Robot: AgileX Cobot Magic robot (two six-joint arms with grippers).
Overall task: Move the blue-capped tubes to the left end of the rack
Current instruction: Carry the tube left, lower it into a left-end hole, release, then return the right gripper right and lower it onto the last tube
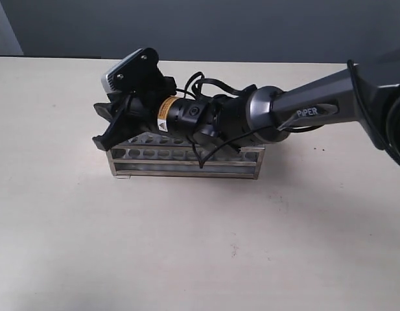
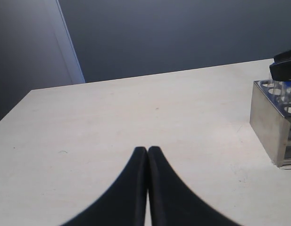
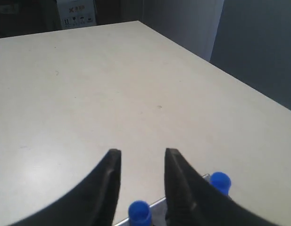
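Placing looks done: centre-left of the exterior frame, the right end effector [image 1: 104,124] hangs apart and empty over slim blue-capped clear tubes [image 3: 139,212] in the shiny perforated steel rack [image 1: 187,165]; next, lift straight clear.

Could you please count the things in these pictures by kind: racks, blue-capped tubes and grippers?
Rack: 1
Blue-capped tubes: 2 in view; others may be hidden
Grippers: 2, the left gripper shut, the right gripper open
Total: 5
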